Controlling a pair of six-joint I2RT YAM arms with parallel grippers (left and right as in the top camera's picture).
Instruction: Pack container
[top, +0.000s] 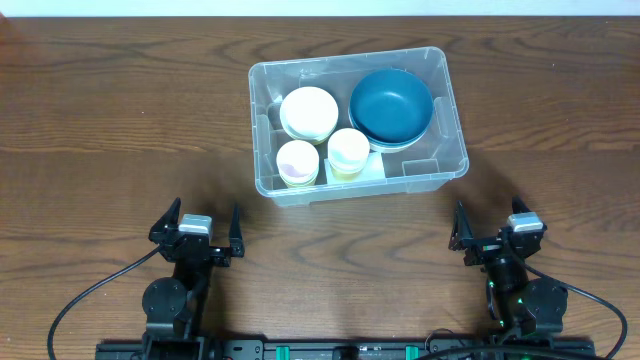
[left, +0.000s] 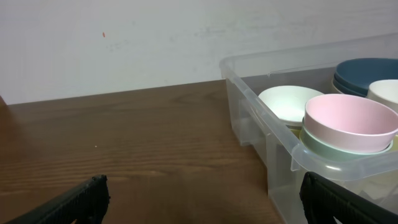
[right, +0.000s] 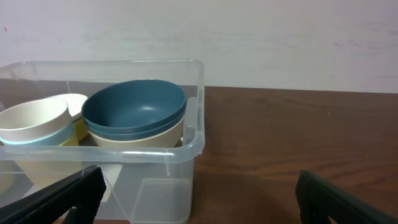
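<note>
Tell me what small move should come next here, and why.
Likely none but holding parked: the container holds the blue bowls, white bowl, pink cup and cream cup; nothing loose shows outside it, and the left gripper and right gripper sit open, apart from it.

Left arm (top: 168, 298), right arm (top: 535, 300): black, grey wrist caps (top: 195, 224).

Large clear plastic rectangular container (top: 440, 110) sits upright, lidless, slightly skewed, mid-table, holding stacked bowls and cups.
</note>
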